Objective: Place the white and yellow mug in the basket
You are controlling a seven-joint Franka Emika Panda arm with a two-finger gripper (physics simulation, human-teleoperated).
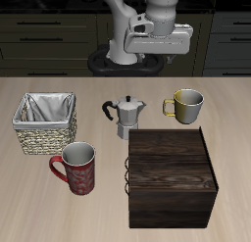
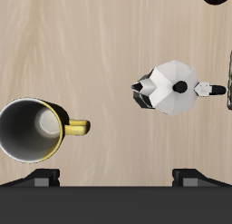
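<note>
Moka pot, red mug and dark box on a pale wooden bench

A silver moka pot (image 1: 125, 115) with a black handle and knob stands upright near the middle of the bench (image 1: 235, 148); from above its faceted lid and spout show clearly (image 2: 169, 85). Nearer the front edge sits a large dark wooden box (image 1: 172, 175) with its lid closed, just in front of the pot. Beside the box stands a red patterned mug (image 1: 77, 168), upright, with its red handle turned away from the box. Dark cabinets (image 1: 49, 35) run behind the bench.
</note>
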